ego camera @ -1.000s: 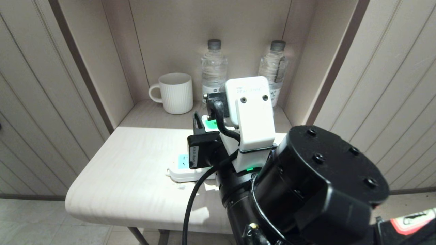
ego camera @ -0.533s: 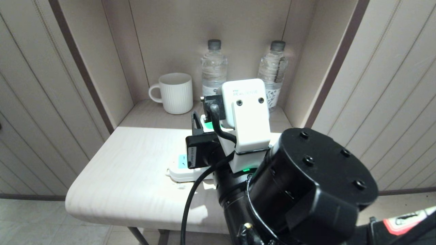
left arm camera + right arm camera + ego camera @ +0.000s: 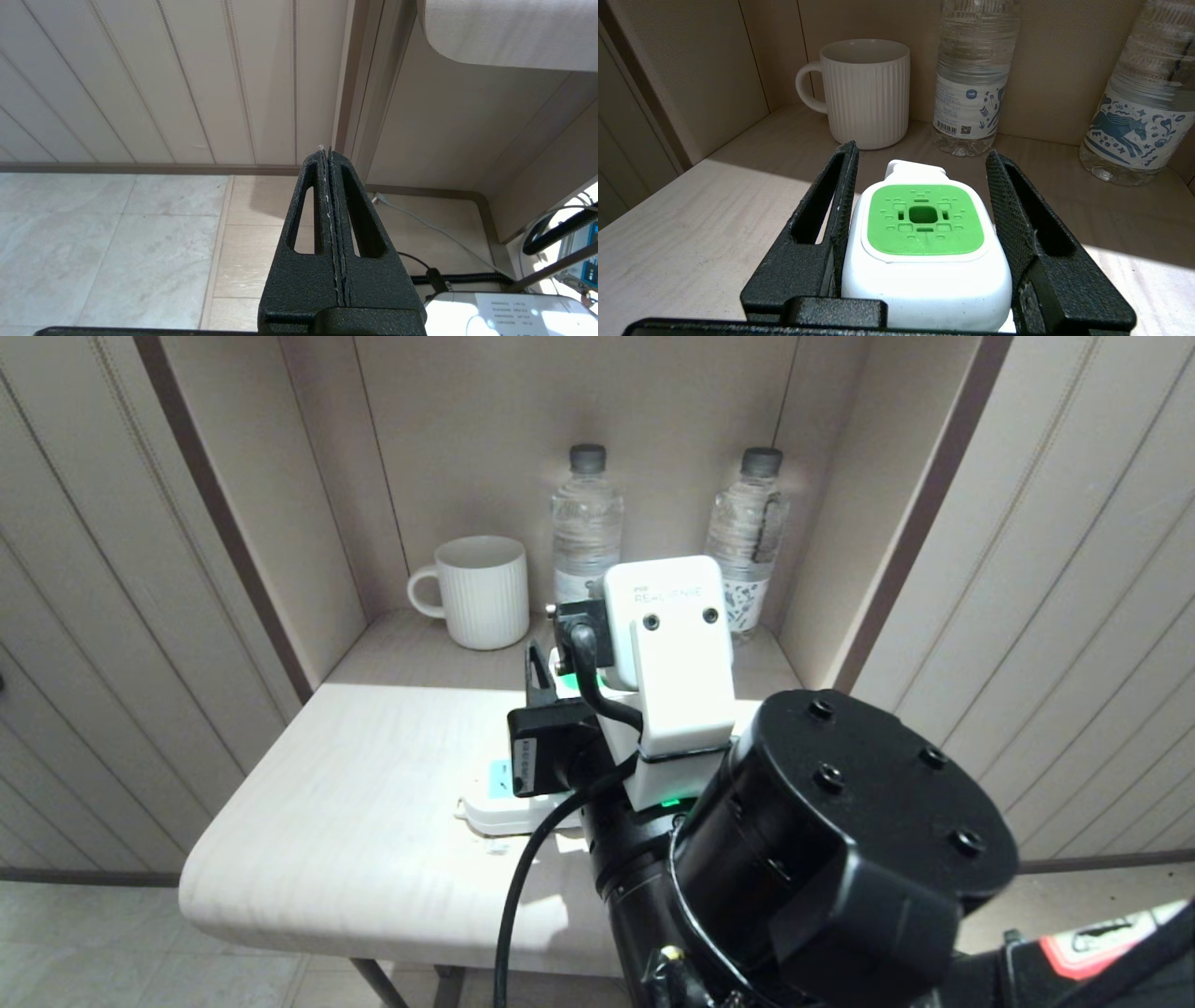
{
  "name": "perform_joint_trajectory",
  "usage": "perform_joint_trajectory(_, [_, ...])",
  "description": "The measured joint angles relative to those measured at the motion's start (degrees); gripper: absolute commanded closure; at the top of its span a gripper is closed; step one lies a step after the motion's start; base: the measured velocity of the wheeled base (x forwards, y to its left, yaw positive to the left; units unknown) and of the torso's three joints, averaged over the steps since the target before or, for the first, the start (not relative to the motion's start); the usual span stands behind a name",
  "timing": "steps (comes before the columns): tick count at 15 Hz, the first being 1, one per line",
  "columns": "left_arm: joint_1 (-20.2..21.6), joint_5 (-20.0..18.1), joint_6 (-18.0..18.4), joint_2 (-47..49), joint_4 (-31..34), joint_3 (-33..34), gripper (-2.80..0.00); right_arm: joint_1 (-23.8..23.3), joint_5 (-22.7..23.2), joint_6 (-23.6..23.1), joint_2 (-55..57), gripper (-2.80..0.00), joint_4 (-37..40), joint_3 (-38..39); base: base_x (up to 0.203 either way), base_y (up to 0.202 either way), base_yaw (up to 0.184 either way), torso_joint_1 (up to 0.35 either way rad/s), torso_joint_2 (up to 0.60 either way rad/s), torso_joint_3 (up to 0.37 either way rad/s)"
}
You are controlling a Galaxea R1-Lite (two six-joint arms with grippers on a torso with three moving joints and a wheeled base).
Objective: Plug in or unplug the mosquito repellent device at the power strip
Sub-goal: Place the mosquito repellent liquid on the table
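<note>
The right gripper (image 3: 924,228) sits in the lower middle of the right wrist view with its 2 fingers (image 3: 840,210) about half spread, bracketing the white head of the mosquito repellent device (image 3: 924,252). One pad seems to touch the head's side; the other shows a thin gap, so I cannot tell whether the grip is firm.

In the head view the device is nearly hidden behind the wrist camera at centre frame, only a green sliver (image 3: 571,683) showing. The power strip (image 3: 499,803) lies just left of and below it on the table (image 3: 355,784). Whether the prongs are seated in a socket is hidden.

The left gripper (image 3: 329,156) hangs low beside the table with its fingers pressed together, idle.

To do this step well, I'd judge the fingers should close squarely on the 2 flat sides of the head. Then it should travel straight along the prongs' axis, without tilting. The loose strip may lift along with it.

A mug (image 3: 481,588) and 2 water bottles (image 3: 586,523) stand at the back, well apart.
</note>
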Motion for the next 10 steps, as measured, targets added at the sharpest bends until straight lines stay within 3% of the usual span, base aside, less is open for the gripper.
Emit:
perform_joint_trajectory(6, [0.0, 0.0, 0.0, 0.0, 0.0, 0.0, 0.0, 0.2, -0.9, -0.5, -0.2, 0.0, 0.0, 0.0, 0.0, 0.0, 0.0, 0.0, 0.0, 0.0])
perform_joint_trajectory(7, [0.0, 0.0, 0.0, 0.0, 0.0, 0.0, 0.0, 0.3, -0.9, -0.5, -0.2, -2.8, 0.0, 0.0, 0.0, 0.0, 0.0, 0.0, 0.0, 0.0])
perform_joint_trajectory(10, [0.0, 0.0, 0.0, 0.0, 0.0, 0.0, 0.0, 0.3, -1.0, -0.5, -0.2, -2.8, 0.1, 0.1, 0.0, 0.0, 0.0, 0.0, 0.0, 0.0])
